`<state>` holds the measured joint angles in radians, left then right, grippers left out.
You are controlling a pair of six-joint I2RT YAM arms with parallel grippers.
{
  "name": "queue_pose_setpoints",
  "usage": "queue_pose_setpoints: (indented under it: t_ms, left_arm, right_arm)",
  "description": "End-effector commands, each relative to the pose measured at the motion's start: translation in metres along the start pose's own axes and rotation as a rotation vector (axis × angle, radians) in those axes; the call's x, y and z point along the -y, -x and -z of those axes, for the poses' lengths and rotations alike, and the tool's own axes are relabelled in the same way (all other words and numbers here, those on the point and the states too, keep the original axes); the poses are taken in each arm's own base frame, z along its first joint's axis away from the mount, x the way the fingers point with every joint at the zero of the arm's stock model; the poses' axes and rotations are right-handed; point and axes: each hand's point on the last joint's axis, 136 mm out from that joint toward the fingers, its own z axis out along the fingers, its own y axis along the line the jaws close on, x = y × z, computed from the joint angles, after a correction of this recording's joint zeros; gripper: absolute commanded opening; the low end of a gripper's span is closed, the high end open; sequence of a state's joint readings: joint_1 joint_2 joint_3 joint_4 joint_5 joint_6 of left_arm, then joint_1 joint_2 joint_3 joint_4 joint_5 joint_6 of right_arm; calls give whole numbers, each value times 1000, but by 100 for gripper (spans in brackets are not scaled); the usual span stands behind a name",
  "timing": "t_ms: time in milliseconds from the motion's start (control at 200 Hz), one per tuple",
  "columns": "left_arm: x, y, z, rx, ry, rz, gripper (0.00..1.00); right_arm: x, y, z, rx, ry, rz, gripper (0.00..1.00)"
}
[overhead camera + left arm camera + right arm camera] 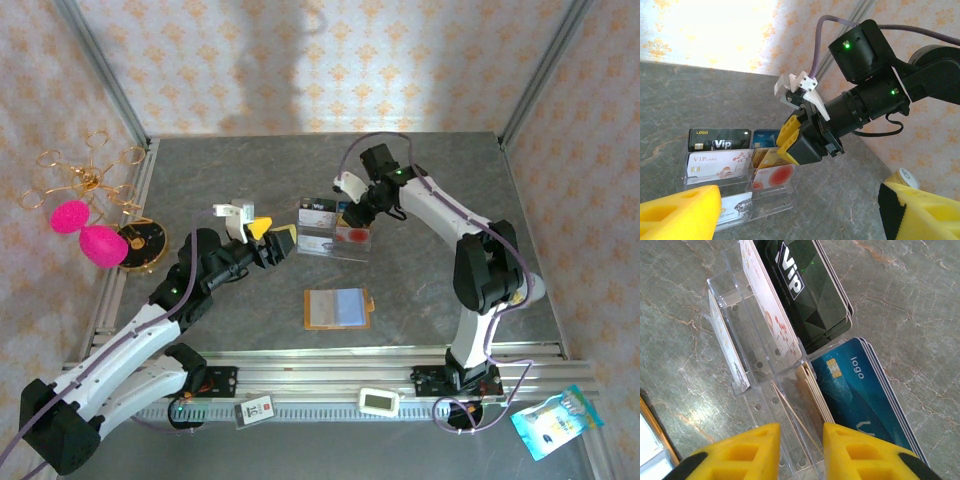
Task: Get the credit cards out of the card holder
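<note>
An orange wallet lies open and flat on the table, pale blue inside facing up, with both grippers away from it. Behind it, credit cards stand in rows in the card holder, a clear acrylic tray [335, 243]. My right gripper [801, 450] points down into the tray [725, 295], its yellow jaws a little apart. A thin gold card [795, 420] leans on edge between them, not pinched. In the left wrist view that gold card [769, 159] tilts under the right gripper [792, 142]. My left gripper [272, 237] hovers open just left of the tray, holding nothing.
A gold wire stand with pink eggs [80, 215] and a black disc [145, 240] sit at the table's left edge. A white timer [379, 402] and a blue packet [556, 420] lie past the near rail. Patterned walls close in the back and sides.
</note>
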<state>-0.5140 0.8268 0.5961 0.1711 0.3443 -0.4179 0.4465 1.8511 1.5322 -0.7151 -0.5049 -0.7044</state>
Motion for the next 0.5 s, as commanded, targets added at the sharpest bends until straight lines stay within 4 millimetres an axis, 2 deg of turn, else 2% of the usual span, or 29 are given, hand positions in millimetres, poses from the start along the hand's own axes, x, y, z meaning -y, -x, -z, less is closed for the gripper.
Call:
queue_pose_setpoints:
  t_ms: [0, 145, 395, 496]
  left_arm:
    - [6, 12, 1, 31, -27, -1, 82]
    - [4, 9, -1, 23, -25, 4, 82]
    - [5, 9, -2, 18, -36, 8, 83]
    - [6, 8, -2, 15, -39, 9, 83]
  right_arm:
    - [1, 1, -3, -29, -13, 14, 26]
    - [2, 2, -3, -29, -21, 17, 23]
    - [7, 7, 1, -18, -50, 19, 8]
    - [7, 10, 5, -10, -60, 21, 6]
